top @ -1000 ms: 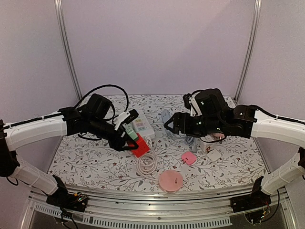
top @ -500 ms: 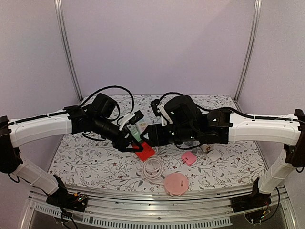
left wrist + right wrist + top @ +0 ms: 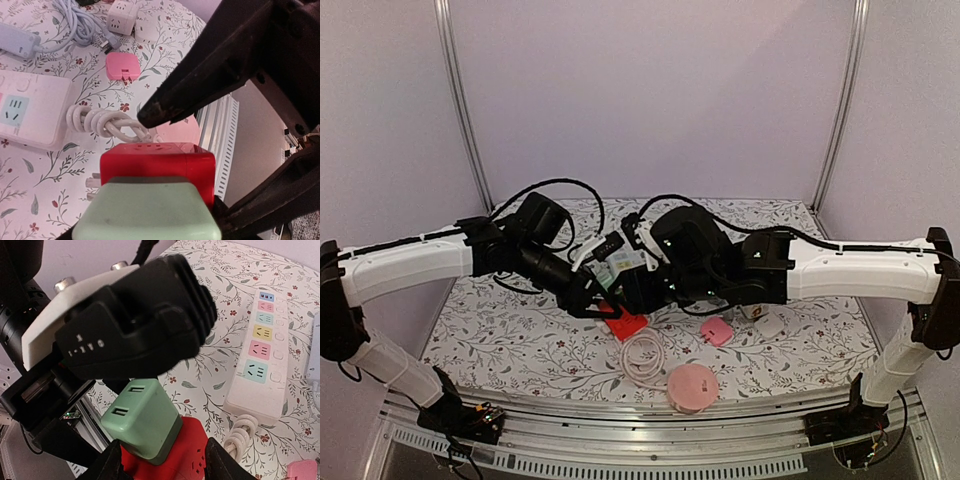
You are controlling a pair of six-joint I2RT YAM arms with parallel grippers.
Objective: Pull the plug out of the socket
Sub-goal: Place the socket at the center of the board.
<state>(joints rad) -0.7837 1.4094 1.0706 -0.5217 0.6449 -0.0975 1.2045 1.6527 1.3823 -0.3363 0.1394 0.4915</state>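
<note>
A green plug [image 3: 142,425] sits plugged into a red cube socket [image 3: 200,455], and both hang above the table. In the left wrist view the green plug [image 3: 150,210] fills the bottom, with the red socket [image 3: 157,160] just beyond it. My left gripper [image 3: 592,296] comes in from the left and is shut on the green plug. My right gripper [image 3: 162,452] meets it from the right. Its fingers [image 3: 112,462] are still closing around the red socket [image 3: 625,323], not yet clamped on it.
Under the arms lie a white power strip with coloured outlets [image 3: 260,340], a coiled white cable [image 3: 642,355] and a round pink disc [image 3: 692,385]. A pink square plug [image 3: 717,330] and a white cube socket [image 3: 768,322] lie to the right. A metal rail runs along the table's near edge.
My right arm has swung left across the table to the held plug and socket, and its jaws are narrowing around the red socket. The left arm has shifted slightly right, still gripping.
</note>
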